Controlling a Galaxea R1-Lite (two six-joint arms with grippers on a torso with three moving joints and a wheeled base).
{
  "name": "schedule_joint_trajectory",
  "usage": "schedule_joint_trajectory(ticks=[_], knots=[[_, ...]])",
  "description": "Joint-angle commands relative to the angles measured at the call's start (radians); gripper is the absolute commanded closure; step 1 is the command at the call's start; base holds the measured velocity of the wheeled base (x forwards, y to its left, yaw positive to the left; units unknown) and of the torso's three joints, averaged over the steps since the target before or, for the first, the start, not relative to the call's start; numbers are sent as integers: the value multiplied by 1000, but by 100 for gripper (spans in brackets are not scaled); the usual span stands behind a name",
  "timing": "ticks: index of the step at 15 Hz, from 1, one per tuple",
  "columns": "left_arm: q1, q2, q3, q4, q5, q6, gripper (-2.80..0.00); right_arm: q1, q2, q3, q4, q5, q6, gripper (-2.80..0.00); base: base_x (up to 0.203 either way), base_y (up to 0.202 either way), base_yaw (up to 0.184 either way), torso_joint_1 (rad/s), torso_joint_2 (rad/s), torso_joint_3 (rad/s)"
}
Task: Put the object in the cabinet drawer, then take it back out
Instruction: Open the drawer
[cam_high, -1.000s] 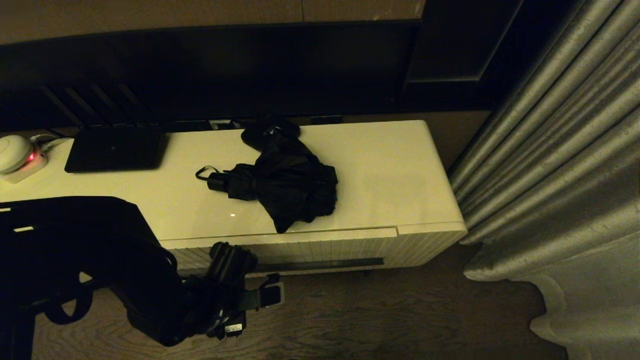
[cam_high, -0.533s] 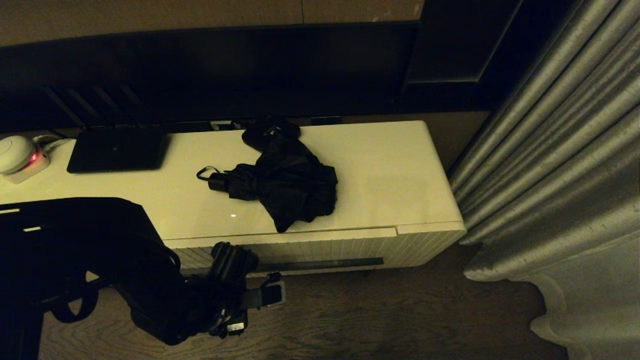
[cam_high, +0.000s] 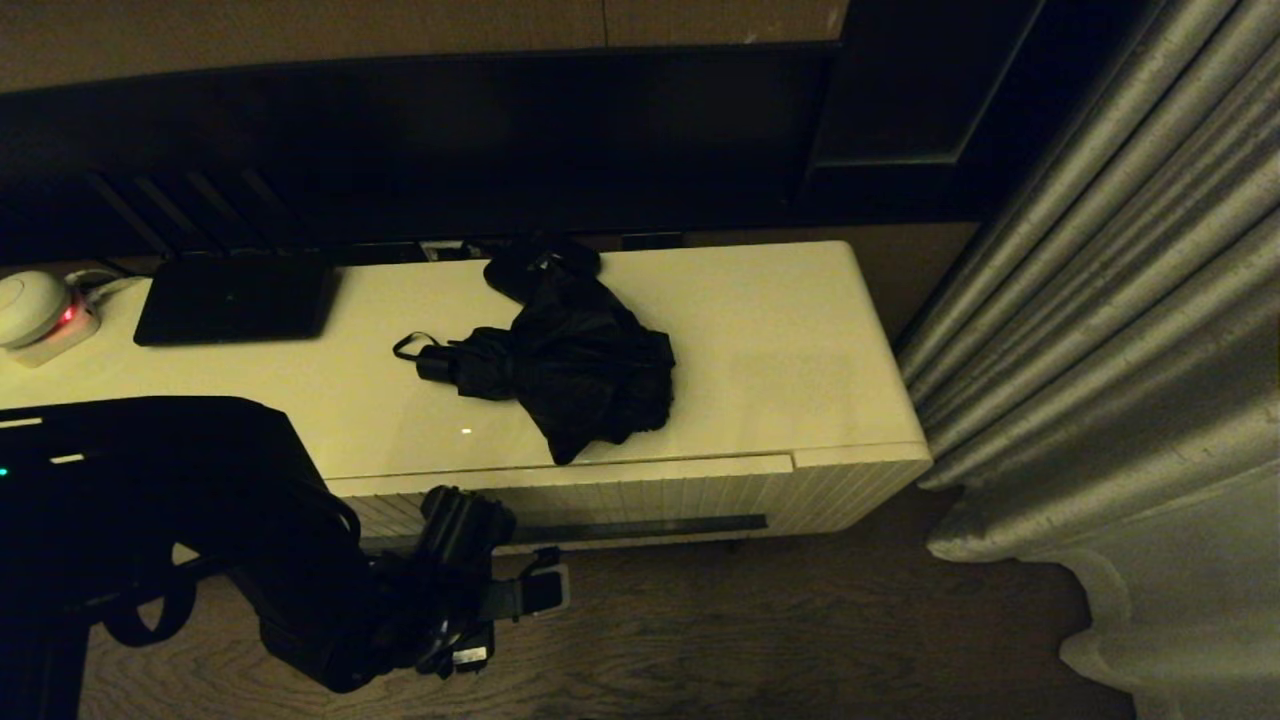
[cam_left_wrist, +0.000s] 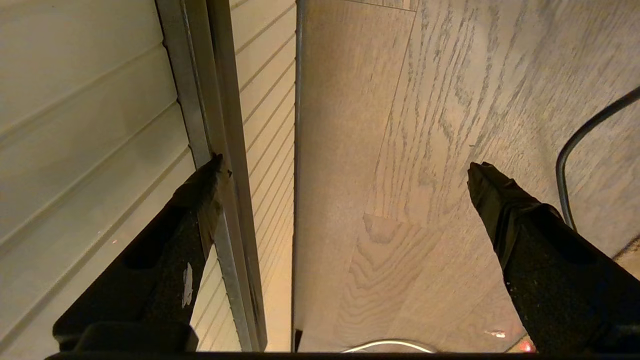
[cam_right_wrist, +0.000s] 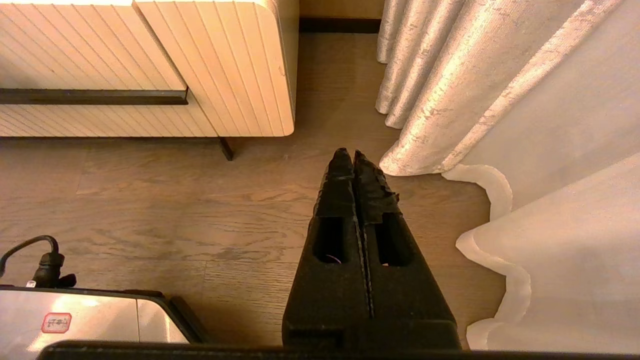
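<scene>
The black folding umbrella (cam_high: 575, 365) lies on top of the cream cabinet, fabric bunched, with its handle and strap loop pointing left. Below it the ribbed drawer (cam_high: 650, 495) is shut, its dark handle slot (cam_high: 640, 528) running along the front. My left gripper (cam_high: 500, 555) is open and low in front of the drawer's left part. In the left wrist view, one fingertip (cam_left_wrist: 212, 167) touches the handle strip (cam_left_wrist: 222, 125) and the other (cam_left_wrist: 482, 175) hangs over the floor. My right gripper (cam_right_wrist: 348, 155) is shut and empty above the floor, right of the cabinet.
A flat black device (cam_high: 235, 298) and a white round unit with a red light (cam_high: 35, 310) sit at the cabinet's left. A small dark item (cam_high: 540, 262) lies behind the umbrella. Grey curtains (cam_high: 1120, 300) hang close on the right. The robot's base (cam_right_wrist: 85, 320) is near the floor.
The left arm has settled only very slightly by the drawer front. The umbrella and the drawer have not moved.
</scene>
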Motion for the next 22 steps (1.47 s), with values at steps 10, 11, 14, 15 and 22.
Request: schedule_joint_trajectory(ticks=[10, 11, 14, 15, 22], knots=[[-1, -54, 51, 47, -51, 12, -280, 0, 1, 0, -1, 0, 0, 0, 0, 0, 0, 0, 0, 0], [0, -62, 54, 47, -79, 9, -280, 0, 1, 0, -1, 0, 0, 0, 0, 0, 0, 0, 0, 0], [-1, -92, 66, 8, -156, -43, -280, 0, 1, 0, -1, 0, 0, 0, 0, 0, 0, 0, 0, 0], [-1, -90, 71, -40, -177, -84, -280, 0, 1, 0, -1, 0, 0, 0, 0, 0, 0, 0, 0, 0], [-2, -29, 166, -332, -185, -127, -280, 0, 1, 0, -1, 0, 0, 0, 0, 0, 0, 0, 0, 0]])
